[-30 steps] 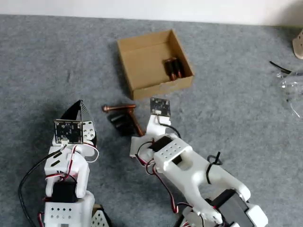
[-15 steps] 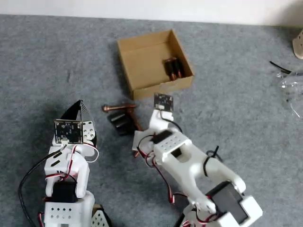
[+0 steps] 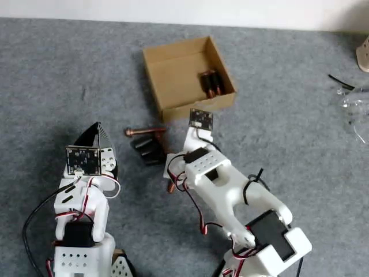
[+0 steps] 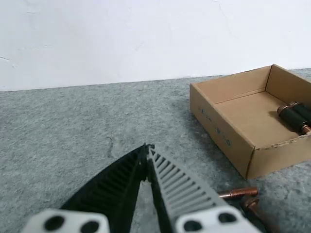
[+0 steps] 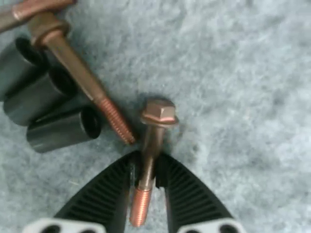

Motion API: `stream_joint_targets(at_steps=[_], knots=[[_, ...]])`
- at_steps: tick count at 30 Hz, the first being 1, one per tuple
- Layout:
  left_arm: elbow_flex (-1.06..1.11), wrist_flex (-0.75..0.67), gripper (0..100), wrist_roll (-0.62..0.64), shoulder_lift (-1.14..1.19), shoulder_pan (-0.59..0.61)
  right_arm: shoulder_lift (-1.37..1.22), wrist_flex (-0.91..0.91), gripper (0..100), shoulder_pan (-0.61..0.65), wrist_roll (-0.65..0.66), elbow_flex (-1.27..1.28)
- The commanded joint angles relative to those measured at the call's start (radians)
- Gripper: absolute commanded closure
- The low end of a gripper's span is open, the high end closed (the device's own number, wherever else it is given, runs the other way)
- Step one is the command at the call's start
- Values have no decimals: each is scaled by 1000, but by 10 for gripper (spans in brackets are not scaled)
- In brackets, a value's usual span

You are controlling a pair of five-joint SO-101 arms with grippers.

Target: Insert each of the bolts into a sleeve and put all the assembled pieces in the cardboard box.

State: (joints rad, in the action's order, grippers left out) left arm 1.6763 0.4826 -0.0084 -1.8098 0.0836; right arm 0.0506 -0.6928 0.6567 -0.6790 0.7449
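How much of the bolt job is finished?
Done: two assembled pieces lie in the cardboard box. In hand: the right claw is shut on one bolt. Left: three empty sleeves and two loose bolts wait on the carpet; none is joined or boxed yet.

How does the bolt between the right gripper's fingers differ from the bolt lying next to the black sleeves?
The gripped bolt is pinched at its shank by the right gripper; the loose bolt lies free on the carpet. The loose bolt lies beside the open ends of the sleeves; the gripped bolt is apart from them. Both are copper-coloured, hex-headed, unsleeved.
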Motion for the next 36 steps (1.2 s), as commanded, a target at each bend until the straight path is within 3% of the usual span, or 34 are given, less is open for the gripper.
stream_joint_targets(at_steps=[1, 11, 18, 31, 36], knots=[[18, -20, 989, 3, -12, -7, 48, -2, 995, 2, 14, -44], [-4, -20, 990, 8, -13, 61, 47, -2, 995, 216, 215, -51], [-31, -17, 990, 66, -13, 125, 47, -4, 995, 380, 483, -105], [-30, -18, 989, 89, -13, 148, 44, -4, 988, 377, 488, -105], [-30, -18, 989, 89, -13, 148, 45, -12, 988, 314, 526, -108]])
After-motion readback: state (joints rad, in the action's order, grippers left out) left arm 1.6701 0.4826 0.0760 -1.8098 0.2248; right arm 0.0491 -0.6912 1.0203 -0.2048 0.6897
